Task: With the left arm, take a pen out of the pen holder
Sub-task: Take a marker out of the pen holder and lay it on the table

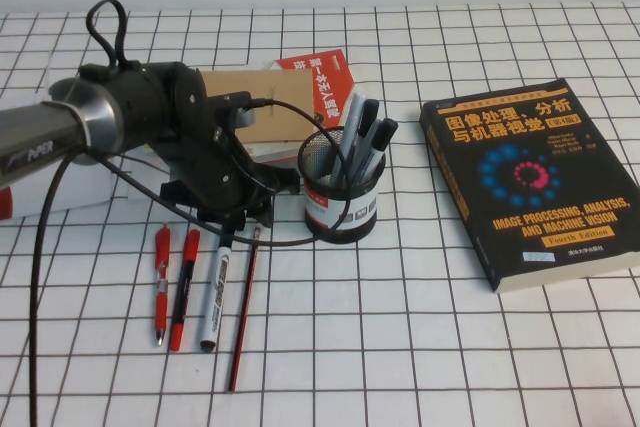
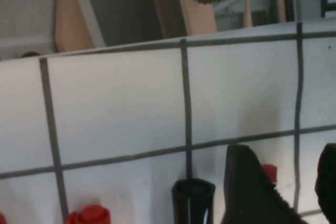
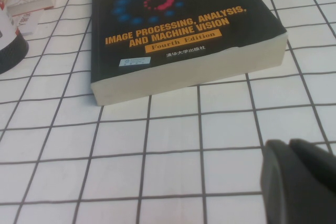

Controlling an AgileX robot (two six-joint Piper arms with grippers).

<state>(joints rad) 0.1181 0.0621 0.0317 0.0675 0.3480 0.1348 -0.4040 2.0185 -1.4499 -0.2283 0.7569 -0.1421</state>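
The black wire-mesh pen holder stands upright on the white grid-lined table, with several dark grey and black markers leaning in it, caps up. Just to the holder's left, four writing tools lie side by side on the table. Nearest is a slim red-and-black pencil, then a white marker with a black cap, then two red pens farthest from the holder. The left gripper hangs low over the upper ends of the pencil and the white marker, close beside the holder's base. Its arm reaches in from the holder's left and its wrist is bent steeply down. In the left wrist view its black fingers stand apart, released, with only the pencil's red end between them and nothing clamped. The arm's body hides those upper ends in the high view and covers part of a brown notebook behind the holder; a red-and-white book peeks out there too. A thick black textbook lies flat to the holder's right. The right gripper shows only as a dark shape near that textbook's front corner, cut off at the picture's edge; whether it is released or clenched cannot be told.
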